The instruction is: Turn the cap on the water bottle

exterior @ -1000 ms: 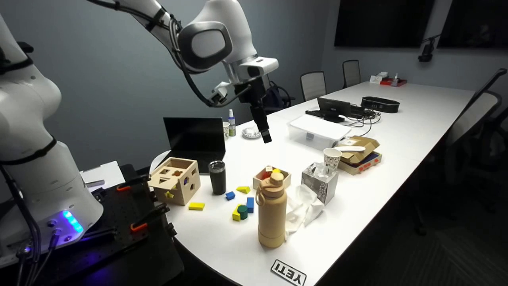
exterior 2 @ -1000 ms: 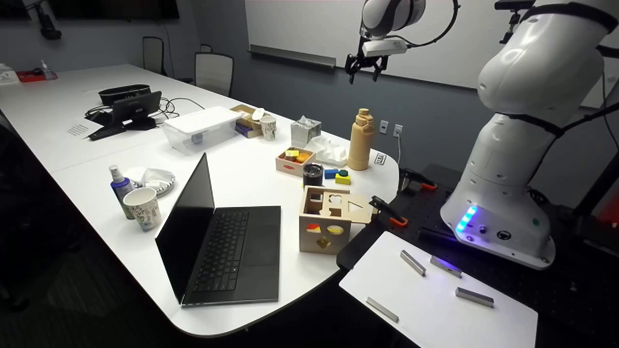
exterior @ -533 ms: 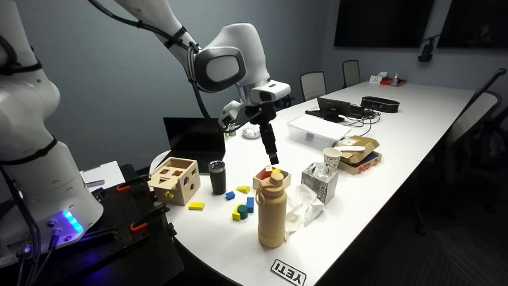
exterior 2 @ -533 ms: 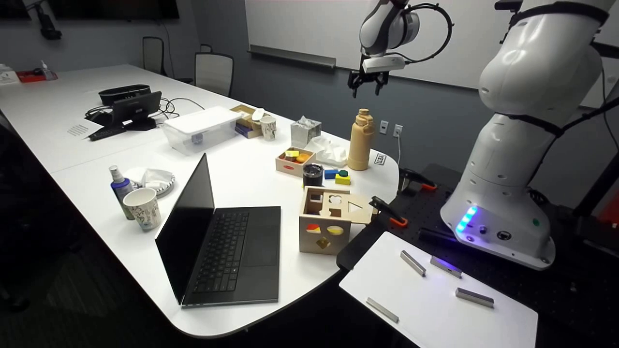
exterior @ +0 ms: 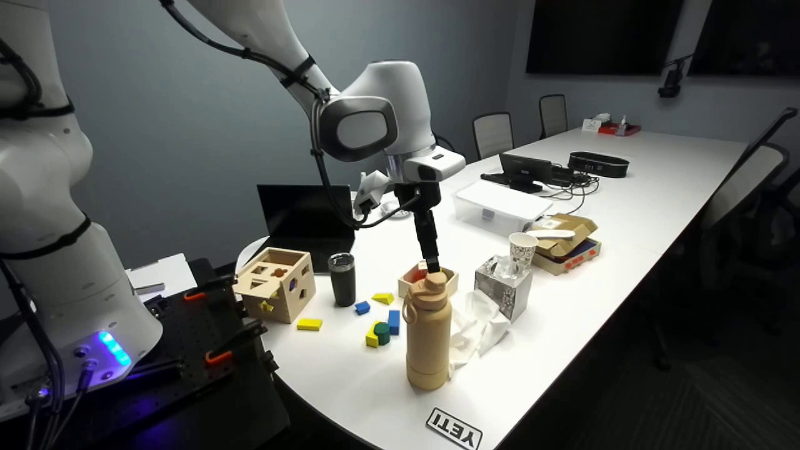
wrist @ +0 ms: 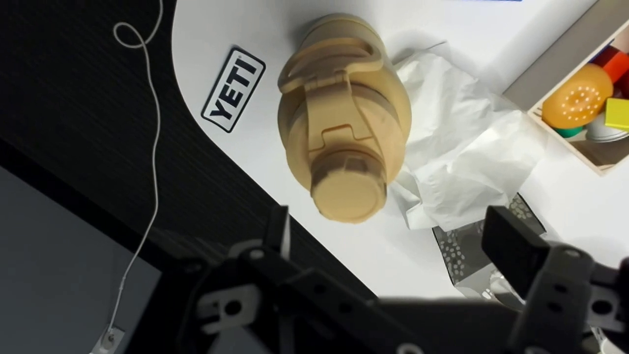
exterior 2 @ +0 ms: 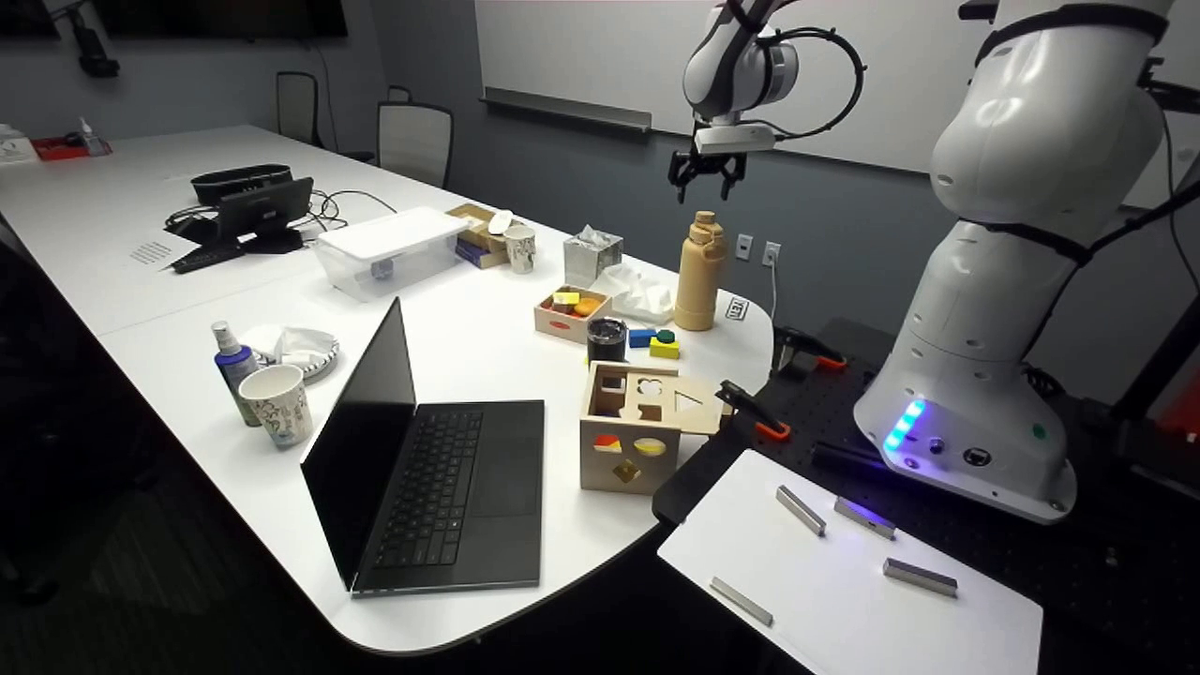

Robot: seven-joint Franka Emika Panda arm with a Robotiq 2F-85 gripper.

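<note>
The tall tan water bottle (exterior: 429, 340) stands upright near the rounded end of the white table. It also shows in an exterior view (exterior 2: 698, 286) and, from above, in the wrist view (wrist: 393, 115). Its small round tan cap (wrist: 349, 194) is on top and shows in both exterior views (exterior: 435, 280) (exterior 2: 705, 217). My gripper (exterior 2: 703, 194) is open and empty, just above the cap and pointing down. In the wrist view the fingers (wrist: 388, 221) are spread wide, and the cap lies ahead of them, nearer the left finger. Nothing touches the cap.
Crumpled tissue (wrist: 467, 142) lies beside the bottle, with a tissue box (exterior: 502, 290) behind. A wooden tray of toys (exterior 2: 560, 324), loose blocks (exterior: 373, 336), a dark tumbler (exterior: 342, 281) and a wooden toy box (exterior: 275, 284) stand nearby. A YETI sticker (exterior: 454, 429) lies near the table edge.
The arm and open gripper have come down in both exterior views, closer to the bottle's top. The bottle and cap have not moved.
</note>
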